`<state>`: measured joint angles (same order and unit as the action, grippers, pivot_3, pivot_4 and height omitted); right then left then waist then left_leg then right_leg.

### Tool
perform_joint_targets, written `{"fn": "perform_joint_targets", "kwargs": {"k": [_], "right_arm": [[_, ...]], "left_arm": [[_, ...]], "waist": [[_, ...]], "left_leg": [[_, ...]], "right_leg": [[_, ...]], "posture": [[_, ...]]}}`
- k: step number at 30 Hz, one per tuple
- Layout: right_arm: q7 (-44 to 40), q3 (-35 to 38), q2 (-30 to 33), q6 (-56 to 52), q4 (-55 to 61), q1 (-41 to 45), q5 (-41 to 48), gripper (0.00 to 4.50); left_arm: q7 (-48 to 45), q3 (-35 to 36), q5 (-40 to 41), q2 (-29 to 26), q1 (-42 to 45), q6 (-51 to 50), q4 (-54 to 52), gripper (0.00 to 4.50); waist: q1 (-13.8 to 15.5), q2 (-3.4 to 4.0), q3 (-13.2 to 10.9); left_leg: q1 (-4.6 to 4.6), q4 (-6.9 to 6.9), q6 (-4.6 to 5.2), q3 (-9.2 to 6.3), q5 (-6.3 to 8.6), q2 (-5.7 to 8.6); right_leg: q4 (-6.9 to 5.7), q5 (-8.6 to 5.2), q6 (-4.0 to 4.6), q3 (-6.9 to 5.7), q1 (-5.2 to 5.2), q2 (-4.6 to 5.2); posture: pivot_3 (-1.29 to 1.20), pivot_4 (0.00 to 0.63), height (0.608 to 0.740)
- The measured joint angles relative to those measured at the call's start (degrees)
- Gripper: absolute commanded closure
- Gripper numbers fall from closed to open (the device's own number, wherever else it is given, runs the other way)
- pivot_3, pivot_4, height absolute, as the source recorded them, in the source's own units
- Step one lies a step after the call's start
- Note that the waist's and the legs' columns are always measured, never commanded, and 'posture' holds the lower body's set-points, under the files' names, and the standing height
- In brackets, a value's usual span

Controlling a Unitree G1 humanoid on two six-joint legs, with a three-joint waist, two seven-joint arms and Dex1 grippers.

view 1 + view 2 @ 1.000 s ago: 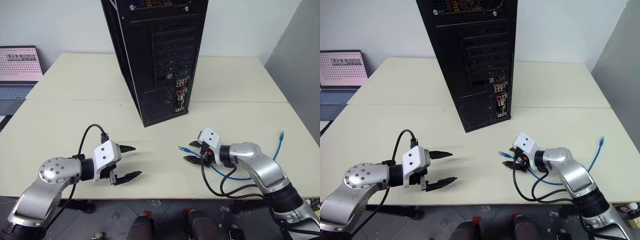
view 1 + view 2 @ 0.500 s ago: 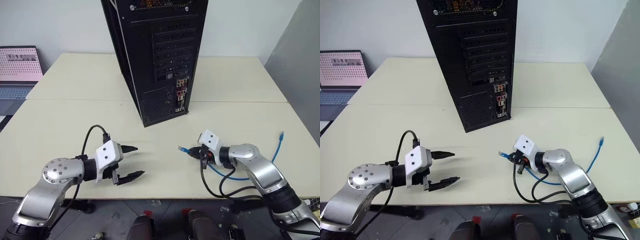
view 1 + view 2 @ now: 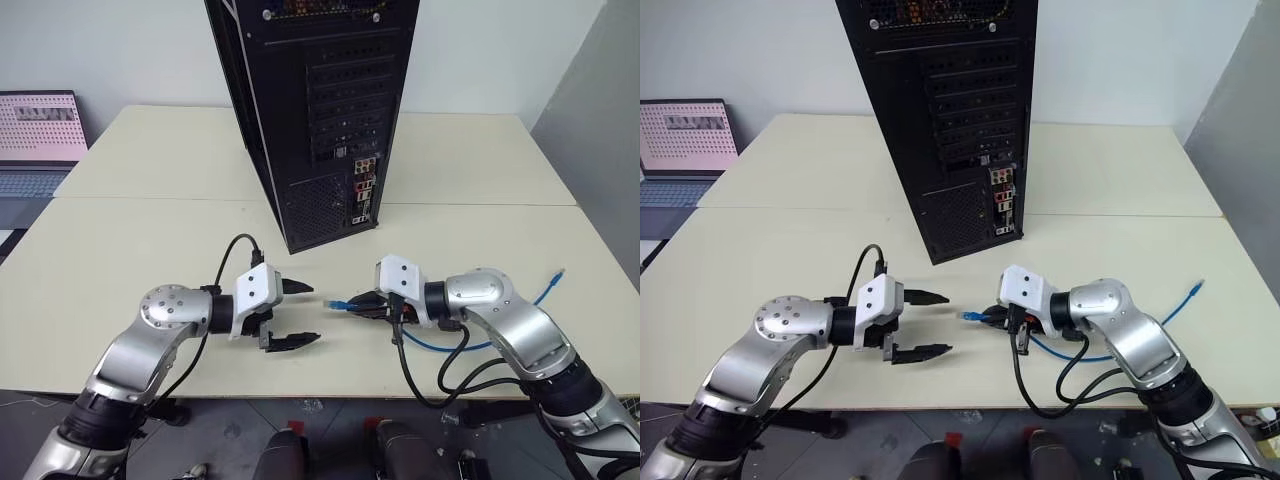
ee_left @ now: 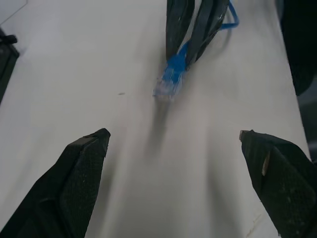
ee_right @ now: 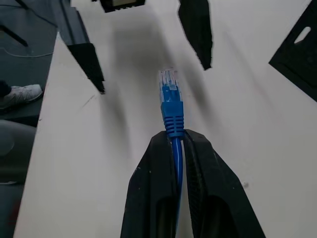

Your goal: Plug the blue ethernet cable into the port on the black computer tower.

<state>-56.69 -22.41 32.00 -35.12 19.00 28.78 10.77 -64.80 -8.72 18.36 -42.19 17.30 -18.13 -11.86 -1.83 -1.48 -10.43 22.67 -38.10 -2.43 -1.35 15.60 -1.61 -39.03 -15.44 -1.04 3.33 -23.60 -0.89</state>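
Above matte table point(image 3: 120, 250): right pincer point(image 5: 177, 136) clamps blue ethernet cable point(image 5: 171, 104); left pincer point(image 3: 297, 314) spread wide.

A pale cream, matt worktop point(image 3: 150, 230) made of two slabs meeting at a thin seam spreads beneath and beyond both end effectors, backed by a plain white wall point(image 3: 120, 50). Far off to the left end effector's outer side stands a grey open laptop with a pink-patterned screen point(image 3: 38, 128). Past the right end effector's outer side rises a grey wall panel point(image 3: 600, 110), and a dark grey floor point(image 3: 330, 415) lies below the worktop's near edge.

Bright, even light; soft shadows on the table point(image 3: 150, 230); the left wrist view is slightly blurred.
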Motion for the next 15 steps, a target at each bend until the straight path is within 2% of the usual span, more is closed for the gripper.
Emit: {"fn": "perform_joint_targets", "kwargs": {"k": [1, 4, 10, 15], "right_arm": [[-0.21, -0.32, 0.08, 0.05, 0.00, 0.16, -0.10, 4.49], [-0.53, -1.32, 0.08, 0.38, -0.01, 0.42, -0.52, 4.49], [-0.52, -1.46, 0.07, 0.86, -0.01, 0.47, -0.64, 4.49], [-0.51, -1.48, 0.07, 0.93, -0.01, 0.47, -0.66, 4.50]], "left_arm": [[-0.56, -0.11, 0.01, 0.49, 0.87, 0.00, 0.72, 0.00], [-1.85, -0.67, 0.02, 1.24, 2.63, -0.01, 1.61, 0.50], [-3.42, -1.68, -0.53, 1.89, 3.42, 0.05, 3.23, 2.00], [-3.39, -2.29, -1.03, 2.75, 3.43, 0.21, 3.23, 2.99]], "waist": [[0.00, 0.00, 0.00], [-0.08, 0.00, 0.00], [-0.03, 0.00, 0.00], [-0.01, 0.00, 0.00]], "left_leg": [[0.00, 0.00, 0.00, 0.00, 0.00, 0.00], [-0.01, 0.00, 0.00, -0.01, 0.00, 0.00], [0.01, 0.00, 0.00, -0.04, 0.00, -0.01], [0.02, -0.02, 0.00, -0.06, 0.00, -0.03]], "right_leg": [[0.00, 0.00, 0.00, -0.01, 0.00, -0.01], [-0.01, 0.00, 0.00, -0.02, 0.00, -0.02], [-0.02, 0.00, 0.00, -0.06, 0.00, -0.01], [-0.02, 0.00, 0.01, -0.07, 0.00, 0.00]], "posture": [[0.00, 0.150, 0.740], [0.00, 0.150, 0.740], [0.00, 0.150, 0.740], [0.00, 0.150, 0.740]]}}
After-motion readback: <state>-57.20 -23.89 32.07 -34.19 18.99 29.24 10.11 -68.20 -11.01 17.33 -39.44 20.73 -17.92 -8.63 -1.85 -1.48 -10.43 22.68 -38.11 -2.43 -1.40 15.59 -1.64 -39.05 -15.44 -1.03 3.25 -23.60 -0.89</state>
